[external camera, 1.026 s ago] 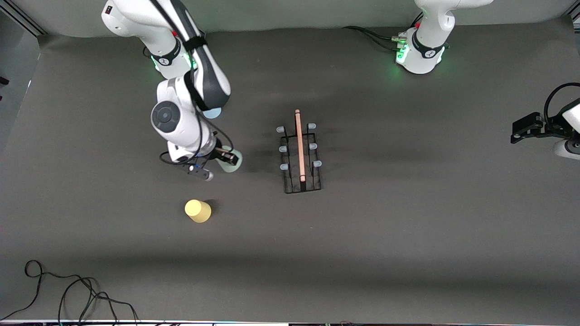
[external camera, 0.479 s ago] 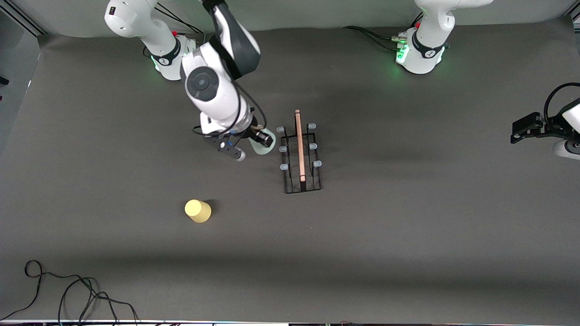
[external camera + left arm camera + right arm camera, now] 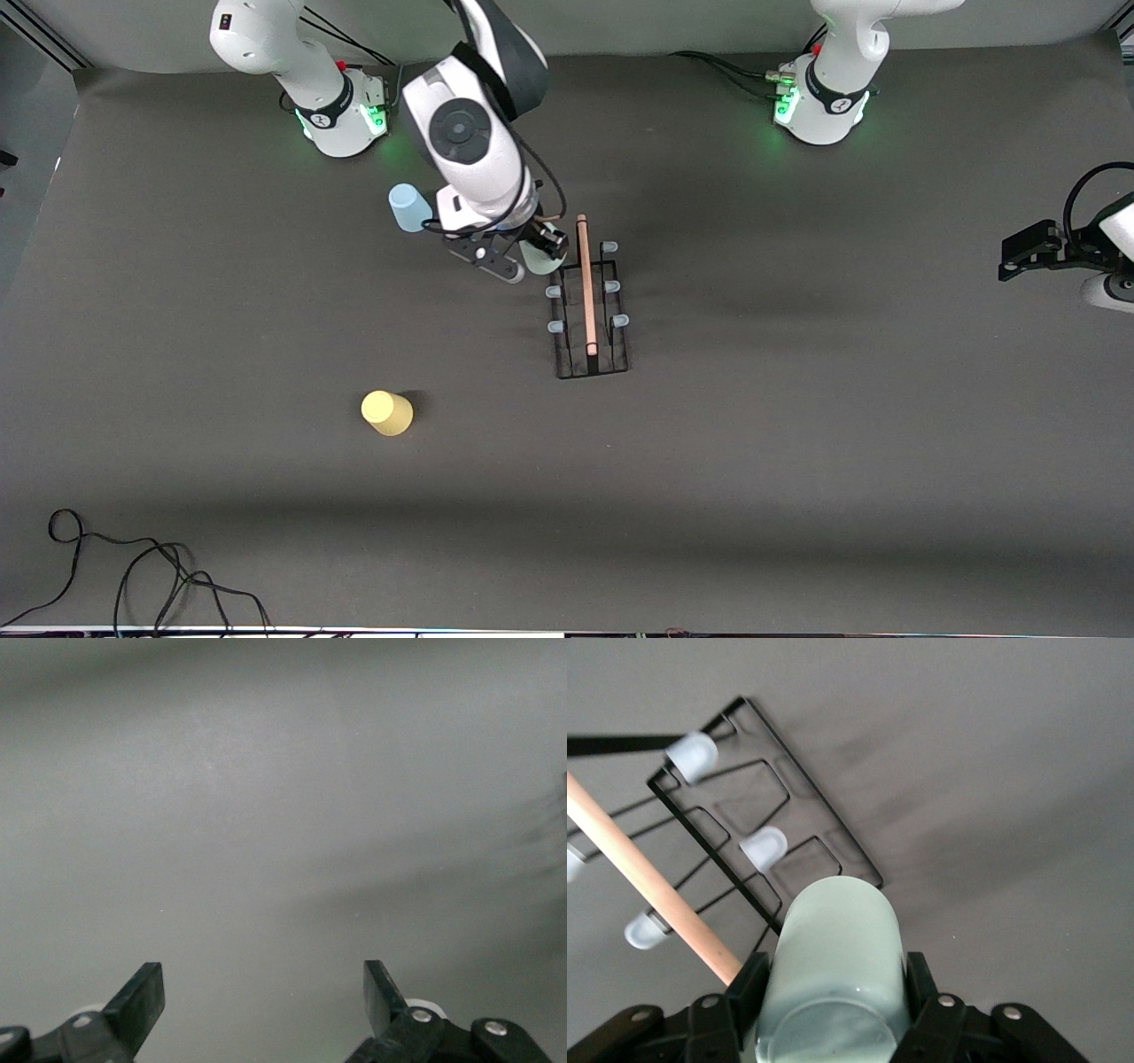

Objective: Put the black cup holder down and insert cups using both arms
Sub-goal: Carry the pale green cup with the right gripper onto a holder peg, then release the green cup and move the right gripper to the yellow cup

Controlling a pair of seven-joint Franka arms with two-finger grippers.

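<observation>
The black cup holder (image 3: 588, 306) stands mid-table with its pale wooden rod (image 3: 585, 283) along the middle. My right gripper (image 3: 547, 241) is shut on the pale grey-green cup (image 3: 536, 260), which hangs over the holder's end nearest the arm bases. In the right wrist view the same cup (image 3: 833, 948) sits between the fingers (image 3: 747, 981), above the holder (image 3: 793, 806) and its pegs (image 3: 764, 848). The light blue cup (image 3: 407, 207) stands toward the right arm's base. The yellow cup (image 3: 387, 413) lies nearer the camera. My left gripper (image 3: 1028, 251) waits open at its end of the table (image 3: 264, 992).
A loose black cable (image 3: 133, 571) lies at the table's near corner on the right arm's end. Cables (image 3: 726, 69) run to the left arm's green-lit base (image 3: 819, 106). The right arm's base (image 3: 341, 120) stands at the back edge.
My right arm has carried the grey-green cup from beside the yellow cup's area over to the holder, uncovering the light blue cup. The left arm has not moved.
</observation>
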